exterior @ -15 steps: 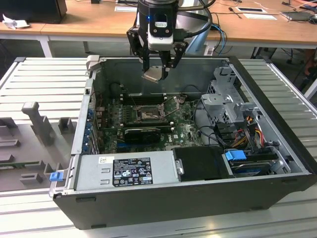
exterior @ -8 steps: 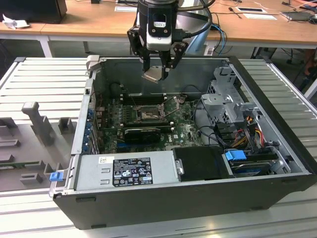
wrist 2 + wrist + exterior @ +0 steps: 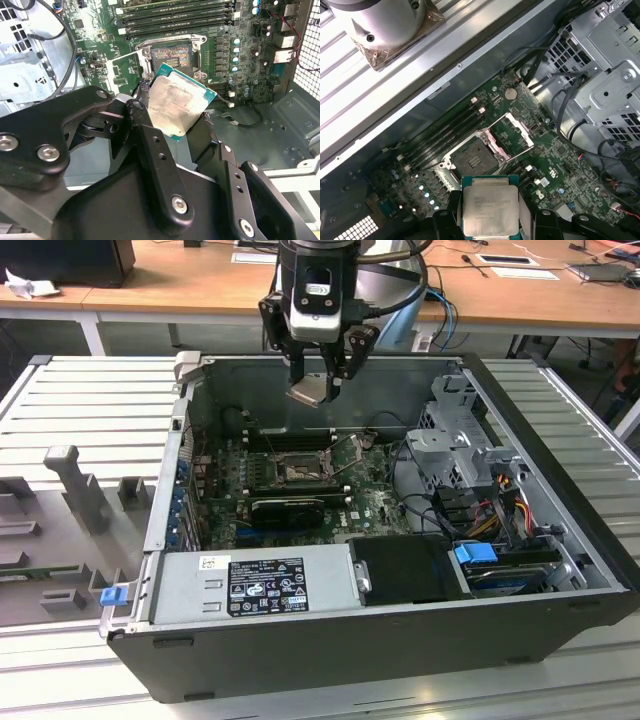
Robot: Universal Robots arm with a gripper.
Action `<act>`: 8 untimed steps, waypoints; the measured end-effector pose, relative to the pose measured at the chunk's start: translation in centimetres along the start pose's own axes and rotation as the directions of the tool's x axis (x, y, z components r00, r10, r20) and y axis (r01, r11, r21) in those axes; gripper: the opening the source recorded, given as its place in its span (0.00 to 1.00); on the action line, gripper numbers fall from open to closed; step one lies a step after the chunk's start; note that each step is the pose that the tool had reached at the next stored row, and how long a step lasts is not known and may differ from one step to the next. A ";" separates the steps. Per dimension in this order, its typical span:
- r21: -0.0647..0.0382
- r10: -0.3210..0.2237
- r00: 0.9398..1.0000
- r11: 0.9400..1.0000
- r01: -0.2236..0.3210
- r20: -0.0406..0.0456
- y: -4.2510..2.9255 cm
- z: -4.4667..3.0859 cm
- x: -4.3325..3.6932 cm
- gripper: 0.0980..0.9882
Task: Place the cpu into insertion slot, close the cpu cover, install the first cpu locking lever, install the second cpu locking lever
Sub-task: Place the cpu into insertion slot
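**Chip in the jaws, high above the open socket**

The work stood at the first step, carrying the cpu (image 3: 308, 392) to the slot (image 3: 298, 473). The gripper (image 3: 320, 386) was clenched on the chip, one finger on each of two opposite edges. It hung above the open case (image 3: 400, 650), well apart from the board (image 3: 372, 505) below.

In the exterior view the chip sat tilted between the fingers, not level. In both wrist views its dull silver top faced the camera, with a thin green edge showing around it (image 3: 177, 105) (image 3: 490, 210).

The slot lay bare and unfilled near the middle of the board. Its dark pin field showed plainly in both wrist views (image 3: 172, 56) (image 3: 474, 159), just beside the long memory slots (image 3: 445, 137).

The cover (image 3: 520, 129) stood swung up off the socket, a thin metal frame with the board visible through its cut-out. Nothing lay over the pins.

As a judgement, none of the four steps was finished. The chip was not yet seated, and with the cover up, closing it and setting both levers were also not yet done.

Seating the chip would call for three things:
- The chip brought level.
- Its edges squared to the socket rim.
- A straight, gentle descent, since a skewed or sliding touch could bend the pins.

The raised cover beside the socket would also need clearance from the fingers on the way down.
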State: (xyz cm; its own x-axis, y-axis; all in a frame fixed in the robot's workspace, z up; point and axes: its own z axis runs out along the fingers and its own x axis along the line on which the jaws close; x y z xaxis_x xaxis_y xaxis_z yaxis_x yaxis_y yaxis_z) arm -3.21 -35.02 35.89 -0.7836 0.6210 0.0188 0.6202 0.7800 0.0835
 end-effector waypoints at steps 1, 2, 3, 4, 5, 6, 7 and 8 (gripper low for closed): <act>0.000 0.005 1.000 1.000 -0.005 0.000 0.00 0.00 0.00 0.50; 0.000 0.012 1.000 1.000 -0.012 0.001 0.00 0.00 0.00 0.50; 0.000 0.016 1.000 1.000 -0.016 0.001 0.00 0.01 0.00 0.50; 0.000 0.020 1.000 1.000 -0.020 0.002 0.00 0.01 0.00 0.50; -0.001 0.026 1.000 1.000 -0.026 0.002 0.00 0.01 0.00 0.50; -0.001 0.031 1.000 1.000 -0.031 0.003 0.00 0.01 0.00 0.50; -0.001 0.036 0.999 0.999 -0.036 0.003 0.00 0.01 0.00 0.50; -0.001 0.040 0.999 0.999 -0.040 0.003 0.00 0.01 0.00 0.50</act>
State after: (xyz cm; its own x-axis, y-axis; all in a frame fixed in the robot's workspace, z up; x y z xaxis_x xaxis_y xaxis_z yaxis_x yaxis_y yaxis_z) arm -3.21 -35.02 35.88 -0.7578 0.6522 0.0188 0.6512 0.7543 0.0835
